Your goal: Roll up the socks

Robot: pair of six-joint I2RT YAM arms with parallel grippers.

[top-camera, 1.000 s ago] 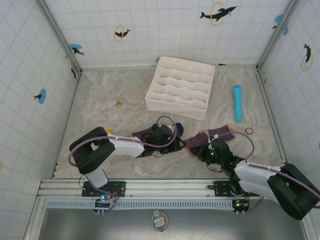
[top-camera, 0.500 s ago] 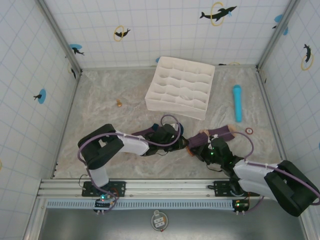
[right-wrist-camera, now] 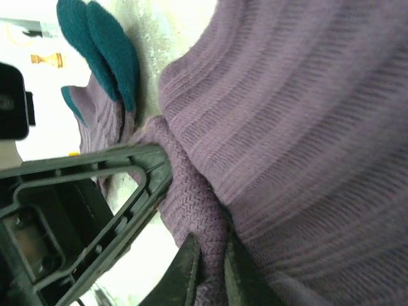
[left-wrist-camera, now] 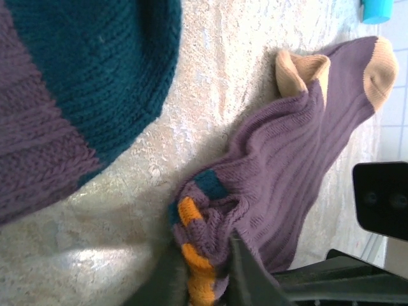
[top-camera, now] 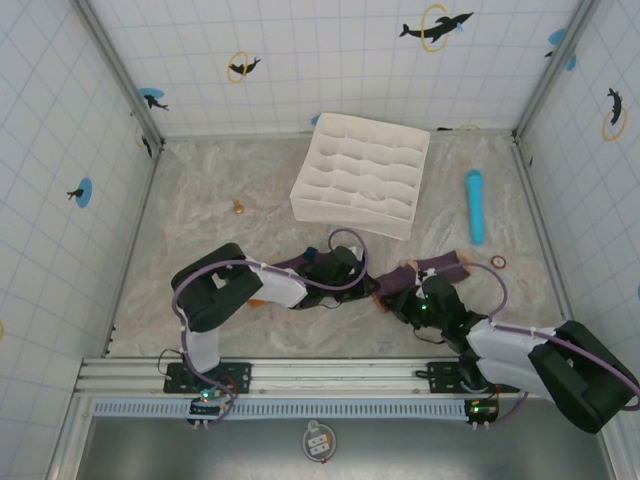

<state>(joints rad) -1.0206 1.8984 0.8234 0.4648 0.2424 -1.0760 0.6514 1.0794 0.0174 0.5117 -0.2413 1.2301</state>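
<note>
Where the arms meet mid-bench (top-camera: pixel 200 240), the left claw (left-wrist-camera: pixel 204 252) pinches the tan-heeled sock (left-wrist-camera: pixel 299 146) by its striped cuff. The right claw (right-wrist-camera: pixel 210 245) is clamped on a purple fold of the same sock, and the teal-heeled sock (left-wrist-camera: pixel 76 76) lies just beside it.

The left sock (left-wrist-camera: pixel 95 57) and right sock (top-camera: pixel 442 266) lie side by side on the table (top-camera: pixel 200 220), in front of the box (top-camera: pixel 362 175); a tube (top-camera: pixel 474 205) lies right of the box.

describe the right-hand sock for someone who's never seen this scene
From the white grid organizer at the back, go right to the light blue cylinder. The tan-heeled sock lies just in front of the cylinder's near end: purple ribbed like the other sock, but tan at the heel where that one is dark teal.
</note>
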